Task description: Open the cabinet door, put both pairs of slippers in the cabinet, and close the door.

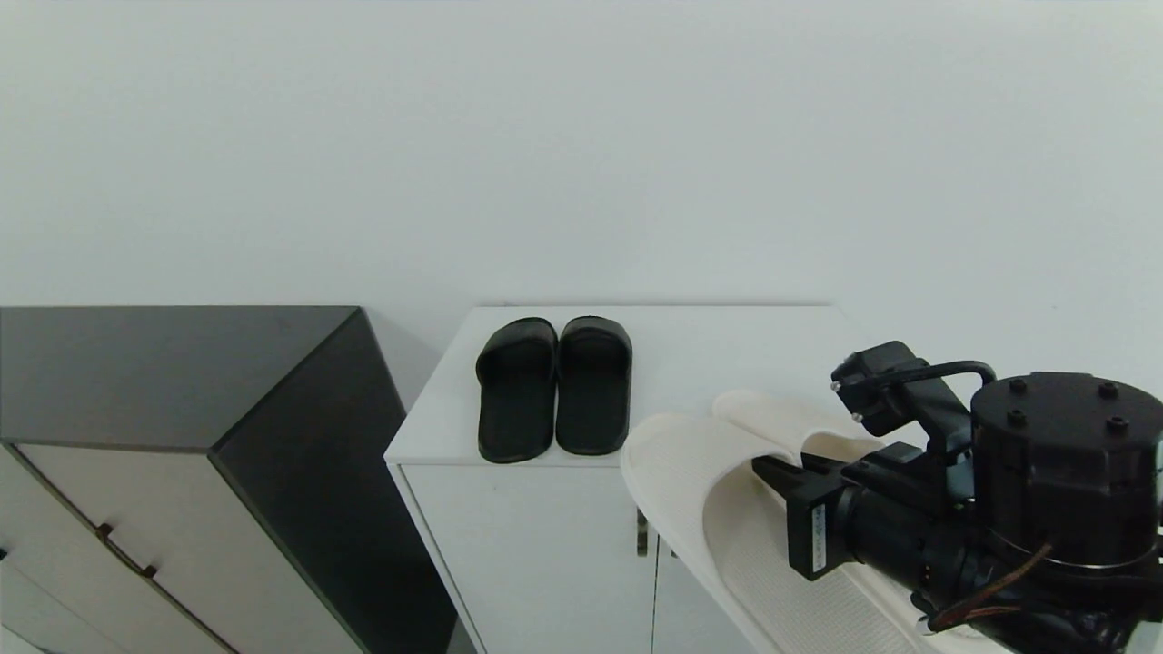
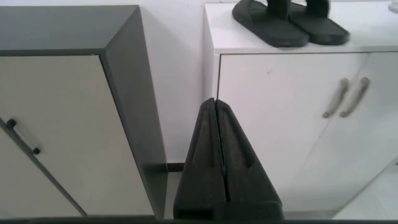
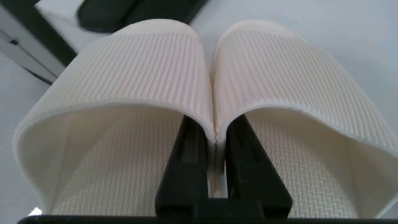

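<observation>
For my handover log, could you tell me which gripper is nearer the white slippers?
Right. The right gripper is clamped on the white slippers; the left gripper, shut, sits before the cabinet, clear of the slippers.

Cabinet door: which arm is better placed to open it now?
Left, probably. The left claw is shut and empty, facing the closed cabinet door and its handles. The right claw is shut on the white slippers, so it is busy.

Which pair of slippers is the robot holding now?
The white pair: the right gripper pinches the inner edges of both slippers together. The black pair lies apart from it on top of the white cabinet.
</observation>
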You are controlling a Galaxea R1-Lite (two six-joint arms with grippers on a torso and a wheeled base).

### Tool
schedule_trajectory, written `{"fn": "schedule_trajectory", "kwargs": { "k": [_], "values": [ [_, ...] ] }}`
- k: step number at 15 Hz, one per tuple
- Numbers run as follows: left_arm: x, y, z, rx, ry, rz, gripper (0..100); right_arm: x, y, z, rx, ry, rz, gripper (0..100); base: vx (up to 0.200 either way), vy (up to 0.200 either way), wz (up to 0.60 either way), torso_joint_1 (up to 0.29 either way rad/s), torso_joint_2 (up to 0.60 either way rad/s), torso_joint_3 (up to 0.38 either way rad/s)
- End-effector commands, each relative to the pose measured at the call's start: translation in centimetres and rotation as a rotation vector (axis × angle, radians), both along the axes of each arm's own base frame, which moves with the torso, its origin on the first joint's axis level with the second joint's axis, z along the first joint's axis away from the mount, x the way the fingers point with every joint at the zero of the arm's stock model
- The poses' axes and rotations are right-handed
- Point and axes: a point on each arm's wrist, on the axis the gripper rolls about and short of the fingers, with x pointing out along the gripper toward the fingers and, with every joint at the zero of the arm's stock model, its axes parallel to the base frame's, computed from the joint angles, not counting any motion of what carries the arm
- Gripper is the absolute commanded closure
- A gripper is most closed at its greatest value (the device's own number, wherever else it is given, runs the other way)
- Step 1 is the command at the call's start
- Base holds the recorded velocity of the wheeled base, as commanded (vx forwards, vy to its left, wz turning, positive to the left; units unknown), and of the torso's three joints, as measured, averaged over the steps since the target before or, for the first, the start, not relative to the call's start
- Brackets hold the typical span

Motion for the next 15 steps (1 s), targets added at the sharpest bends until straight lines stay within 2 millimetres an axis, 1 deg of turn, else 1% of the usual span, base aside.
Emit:
{"fn": "schedule_trajectory", "kwargs": {
  "k": [1,5,7,15],
  "values": [
    [0.0,0.0,0.02,0.0,-0.002,0.0,100,-0.15,-0.18,0.0,0.0,-0.003,0.0,100,-0.2,0.0,0.0,-0.012,0.01,0.007],
    [0.0,0.0,0.0,0.0,0.0,0.0,100,-0.1,-0.17,-0.12,-0.003,0.001,0.002,100,-0.2,0.0,0.0,-0.001,0.0,0.005],
    [0.0,0.0,0.0,0.0,0.0,0.0,100,-0.29,-0.42,-0.55,-0.01,0.013,0.018,100,0.0,0.0,0.0,0.0,0.0,0.0],
    [0.0,0.0,0.02,-0.001,-0.002,0.0,100,-0.38,-0.47,-0.86,-0.007,0.007,0.035,100,0.0,0.0,0.0,0.0,0.0,0.0]
  ]
}}
